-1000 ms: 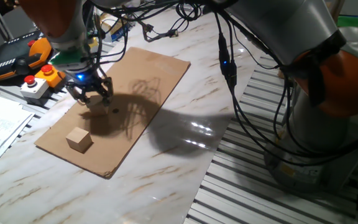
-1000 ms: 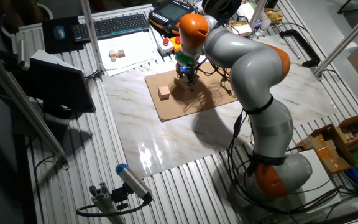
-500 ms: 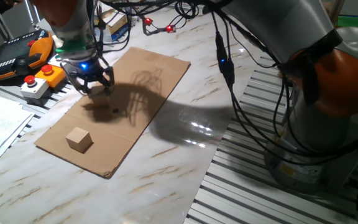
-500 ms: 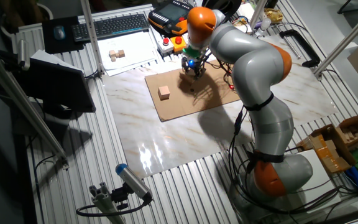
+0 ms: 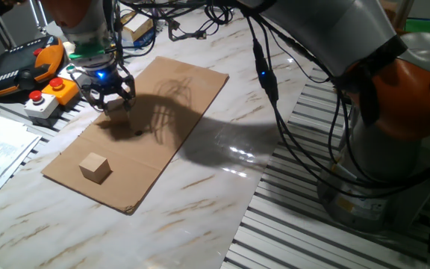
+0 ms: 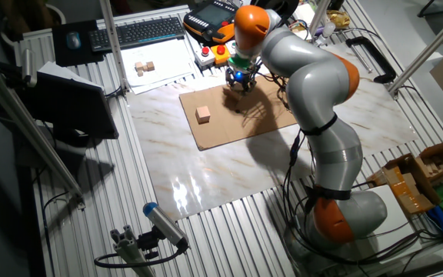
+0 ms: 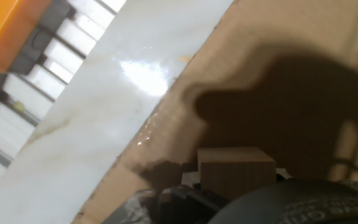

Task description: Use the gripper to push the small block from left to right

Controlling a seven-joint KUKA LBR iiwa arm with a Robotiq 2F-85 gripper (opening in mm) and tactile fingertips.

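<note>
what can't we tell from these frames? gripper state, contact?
- Gripper open or shut: the fixed views show the fingers apart; in the hand view it is blurred and cut off by the bottom edge.
- Gripper touching the cardboard or not: not touching, it hangs above it.
- Close block, hand view: base hidden by the gripper; unclear whether it is the lone block.

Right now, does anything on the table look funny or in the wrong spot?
Nothing looks spilled or broken. The small block sits upright on the cardboard sheet, and the gripper hangs over the sheet's far edge, well apart from it.
</note>
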